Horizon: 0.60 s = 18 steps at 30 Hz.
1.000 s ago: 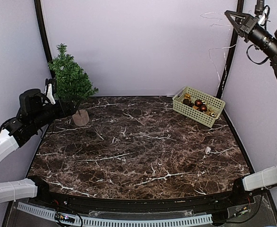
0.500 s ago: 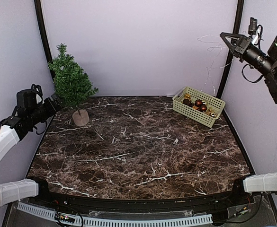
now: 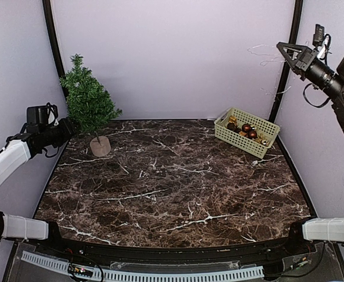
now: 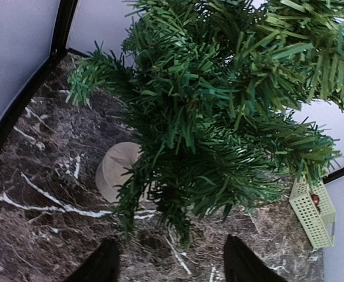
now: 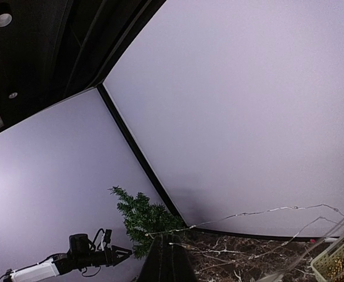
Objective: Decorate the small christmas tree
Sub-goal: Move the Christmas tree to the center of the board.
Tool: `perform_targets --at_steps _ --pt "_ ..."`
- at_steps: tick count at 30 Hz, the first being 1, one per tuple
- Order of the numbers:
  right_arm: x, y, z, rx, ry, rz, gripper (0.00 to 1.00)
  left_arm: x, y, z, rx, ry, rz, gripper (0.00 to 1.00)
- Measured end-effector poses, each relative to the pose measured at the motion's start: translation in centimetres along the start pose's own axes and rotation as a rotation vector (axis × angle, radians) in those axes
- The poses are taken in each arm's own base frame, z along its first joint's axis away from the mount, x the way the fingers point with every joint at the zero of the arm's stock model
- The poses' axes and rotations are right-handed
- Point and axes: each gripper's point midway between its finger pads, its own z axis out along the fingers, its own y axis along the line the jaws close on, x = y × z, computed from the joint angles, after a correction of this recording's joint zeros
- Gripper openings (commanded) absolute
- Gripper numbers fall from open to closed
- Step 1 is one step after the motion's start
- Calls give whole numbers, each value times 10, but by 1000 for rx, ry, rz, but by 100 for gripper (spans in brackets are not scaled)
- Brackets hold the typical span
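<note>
The small christmas tree stands on its pale wooden stump at the table's far left corner. My left gripper hovers just left of its lower branches. In the left wrist view the gripper is open, its dark fingertips wide apart with nothing between them. The tree's branches fill the view above the stump. My right gripper is held high at the far right. It is shut on a thin silvery wire strand that trails off to the left.
A pale green basket with dark red and gold baubles sits at the back right of the marble table. Loose loops of the wire hang near the black right corner post. Lilac walls close in on three sides.
My left gripper has pulled back to the left, away from the tree's trunk. My right gripper has come down a little with the wire, which has swung.
</note>
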Motion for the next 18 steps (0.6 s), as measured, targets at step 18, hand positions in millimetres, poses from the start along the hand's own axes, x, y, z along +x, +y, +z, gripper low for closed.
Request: perform_targets --at_steps 18 --pt "15 -15 1 30 25 28 0 -26 22 4 -64 -48 17 50"
